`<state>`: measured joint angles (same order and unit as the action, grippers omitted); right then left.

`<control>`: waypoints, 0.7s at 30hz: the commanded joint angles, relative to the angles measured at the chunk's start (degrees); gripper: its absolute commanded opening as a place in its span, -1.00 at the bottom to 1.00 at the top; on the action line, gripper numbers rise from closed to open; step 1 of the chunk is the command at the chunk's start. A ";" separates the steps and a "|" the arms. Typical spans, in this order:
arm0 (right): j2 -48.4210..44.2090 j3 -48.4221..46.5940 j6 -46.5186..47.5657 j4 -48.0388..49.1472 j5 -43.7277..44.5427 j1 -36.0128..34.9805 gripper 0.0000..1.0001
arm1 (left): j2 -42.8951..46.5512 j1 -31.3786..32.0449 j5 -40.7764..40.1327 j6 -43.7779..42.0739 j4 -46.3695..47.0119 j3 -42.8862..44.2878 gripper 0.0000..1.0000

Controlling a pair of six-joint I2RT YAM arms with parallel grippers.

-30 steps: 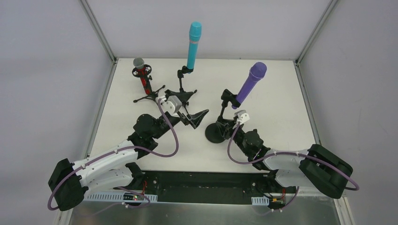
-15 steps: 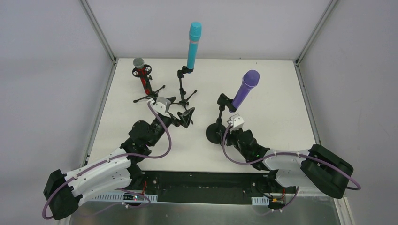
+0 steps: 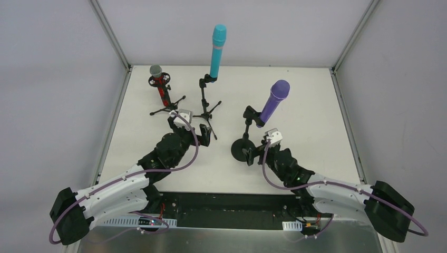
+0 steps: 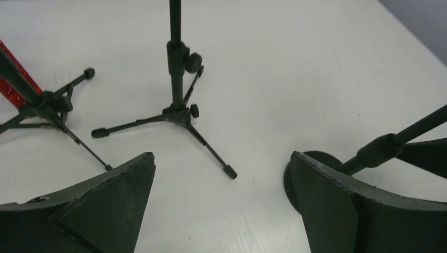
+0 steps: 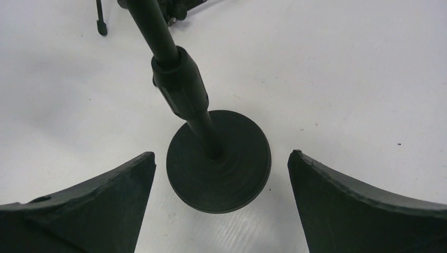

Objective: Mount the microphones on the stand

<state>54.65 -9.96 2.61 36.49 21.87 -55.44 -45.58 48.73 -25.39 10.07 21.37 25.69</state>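
Upper left of the top view, I see the red microphone (image 3: 156, 70) in its small tripod (image 3: 169, 105), the cyan microphone (image 3: 217, 50) upright on the middle tripod (image 3: 205, 108), and the purple microphone (image 3: 273, 101) tilted on the round-base stand (image 3: 238, 148). My left hand (image 4: 221, 158) hangs wide and empty just below the middle tripod. My right hand (image 5: 221, 155) is wide too, holding nothing, with the round base between its fingers.

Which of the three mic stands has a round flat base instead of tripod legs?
The stand holding the purple microphone, on the right; the ones under the red microphone and cyan microphone rest on tripod legs.
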 commanded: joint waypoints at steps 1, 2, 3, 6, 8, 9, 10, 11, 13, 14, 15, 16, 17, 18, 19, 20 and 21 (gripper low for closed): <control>-5.86 0.08 -4.61 -5.75 1.45 -0.29 0.99 | -2.64 -1.80 -1.65 5.57 -8.16 3.03 0.98; -6.87 -0.25 -5.35 -7.16 0.98 -0.11 0.99 | -3.58 -3.31 0.47 6.34 -10.05 3.51 0.98; -7.62 -0.66 -6.32 -8.65 0.47 0.04 0.99 | -4.46 -4.99 3.55 7.19 -11.51 3.97 0.98; -9.05 -1.75 -10.32 -12.54 -2.01 1.55 0.99 | -7.88 -10.62 13.35 9.39 -14.84 5.19 0.98; -9.74 -1.79 -12.91 -14.45 -4.88 3.60 0.99 | -9.45 -12.78 15.59 9.91 -16.62 5.78 0.98; -10.24 -1.77 -14.34 -15.07 -6.07 4.84 0.99 | -10.03 -13.72 16.75 9.81 -17.14 5.94 0.98; -10.80 -1.64 -15.44 -15.54 -7.51 6.21 0.99 | -10.50 -14.75 17.65 9.91 -17.55 6.10 0.98; -11.92 -1.43 -16.46 -16.09 -9.00 7.65 0.99 | -10.77 -15.77 18.78 10.04 -17.58 6.13 0.98; -13.82 -0.94 -17.88 -16.50 -12.02 11.15 0.99 | -11.06 -19.15 21.38 10.66 -17.37 6.01 0.98; -14.80 -0.79 -18.47 -16.80 -13.54 13.22 0.99 | -11.07 -21.02 23.52 11.17 -17.04 5.84 0.98; -15.78 -0.77 -19.00 -17.10 -15.04 15.42 0.99 | -11.08 -23.08 24.68 11.87 -16.67 5.66 0.98; -16.50 -0.77 -19.54 -17.27 -16.76 17.75 0.99 | -11.03 -25.24 25.97 12.52 -16.10 5.46 0.98; -16.95 -1.10 -19.82 -17.51 -18.58 20.42 0.99 | -11.16 -27.40 27.67 12.91 -15.72 5.41 0.98; -17.10 -1.36 -19.95 -17.76 -20.72 23.24 0.99 | -11.44 -29.47 28.80 13.22 -15.54 5.54 0.98; -16.81 -1.87 -20.13 -17.94 -23.47 27.14 0.99 | -11.82 -31.29 29.56 13.37 -15.48 5.78 0.98; -16.24 -2.40 -20.11 -18.02 -25.92 30.49 0.99 | -12.14 -32.96 29.86 13.46 -15.55 5.96 0.98; -15.39 -3.08 -20.05 -17.98 -28.18 33.80 0.99 | -12.47 -34.32 29.69 13.44 -15.51 6.08 0.98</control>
<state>38.24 -9.96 -15.09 19.07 4.38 -31.24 -57.17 19.31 -0.64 21.21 4.82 29.50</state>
